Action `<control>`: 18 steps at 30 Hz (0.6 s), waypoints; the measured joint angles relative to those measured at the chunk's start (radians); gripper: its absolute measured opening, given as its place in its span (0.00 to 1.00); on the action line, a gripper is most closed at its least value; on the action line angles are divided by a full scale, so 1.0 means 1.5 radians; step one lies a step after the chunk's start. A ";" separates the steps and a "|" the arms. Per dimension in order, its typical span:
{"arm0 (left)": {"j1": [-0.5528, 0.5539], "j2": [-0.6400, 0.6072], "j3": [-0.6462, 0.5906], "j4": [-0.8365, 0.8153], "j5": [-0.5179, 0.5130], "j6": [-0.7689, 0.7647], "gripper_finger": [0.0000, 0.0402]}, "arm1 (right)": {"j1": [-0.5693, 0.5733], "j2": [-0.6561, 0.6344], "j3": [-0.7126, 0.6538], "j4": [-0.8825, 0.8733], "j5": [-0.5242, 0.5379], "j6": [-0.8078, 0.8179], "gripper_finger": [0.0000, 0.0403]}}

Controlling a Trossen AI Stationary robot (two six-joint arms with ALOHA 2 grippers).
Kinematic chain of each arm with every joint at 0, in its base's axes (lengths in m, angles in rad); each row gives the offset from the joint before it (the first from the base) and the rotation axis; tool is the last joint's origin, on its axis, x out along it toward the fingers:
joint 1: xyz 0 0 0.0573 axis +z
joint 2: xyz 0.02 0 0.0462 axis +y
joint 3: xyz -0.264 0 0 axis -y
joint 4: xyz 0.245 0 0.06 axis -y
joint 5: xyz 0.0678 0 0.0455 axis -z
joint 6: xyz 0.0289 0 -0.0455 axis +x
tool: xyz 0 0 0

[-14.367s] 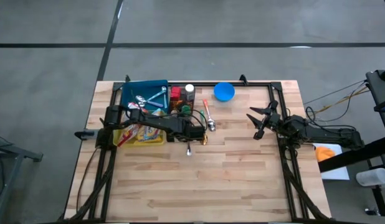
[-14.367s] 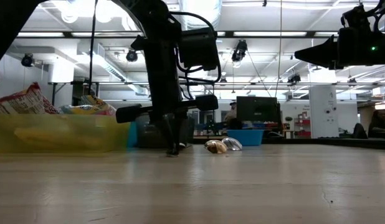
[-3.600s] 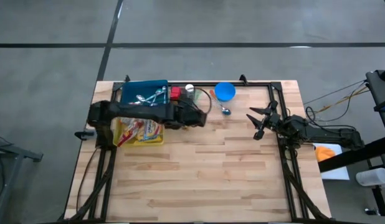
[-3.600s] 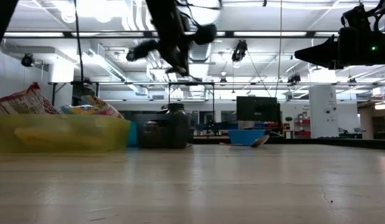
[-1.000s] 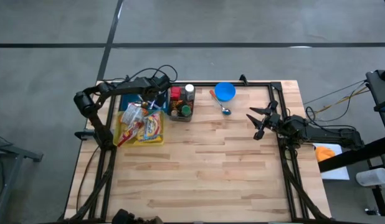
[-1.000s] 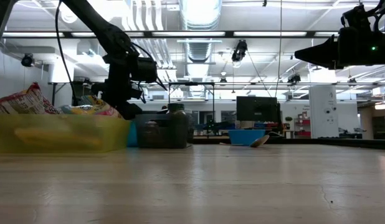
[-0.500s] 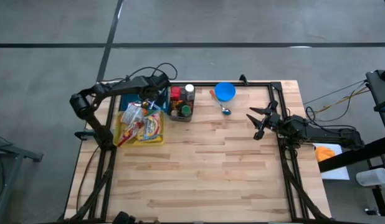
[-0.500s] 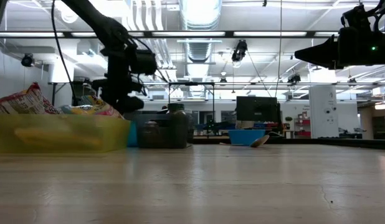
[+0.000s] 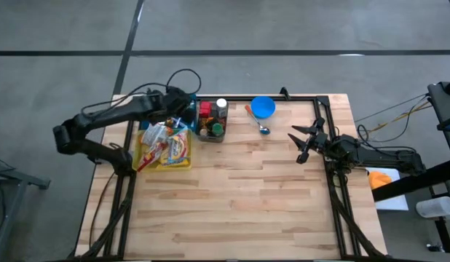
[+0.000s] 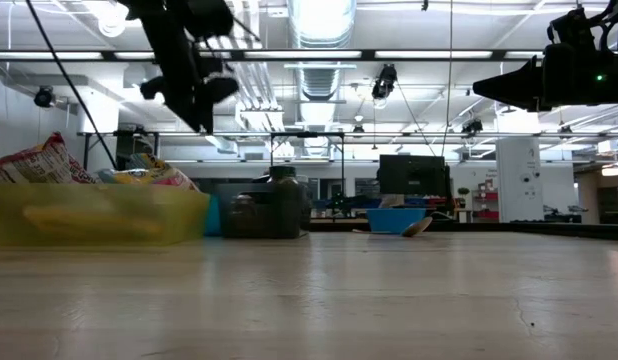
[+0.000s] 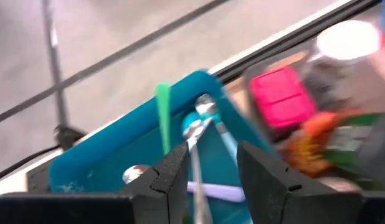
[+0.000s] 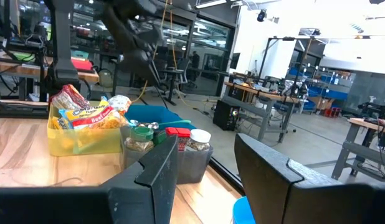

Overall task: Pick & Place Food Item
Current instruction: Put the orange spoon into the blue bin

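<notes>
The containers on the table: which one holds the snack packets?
The yellow bin, at the table's left edge, holds the snack packets. The blue tray behind it holds utensils, the grey caddy jars.

Dark left arm reaching toward the table's far left corner, its two-finger left gripper (image 11: 207,177) raised above the surface, fingers parted and empty; dark right arm at the right edge, right gripper (image 12: 205,168) also parted, level, empty
</notes>
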 joint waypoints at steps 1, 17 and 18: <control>-0.016 -0.013 -0.001 0.004 0.000 -0.004 0.34 | 0.000 0.000 0.000 0.000 0.000 0.000 0.39; -0.233 -0.058 -0.011 0.199 -0.099 0.127 0.34 | 0.000 0.000 0.000 0.000 0.000 0.000 0.39; -0.240 -0.058 -0.011 0.217 -0.095 0.137 0.34 | 0.000 0.000 0.000 0.000 0.000 0.000 0.39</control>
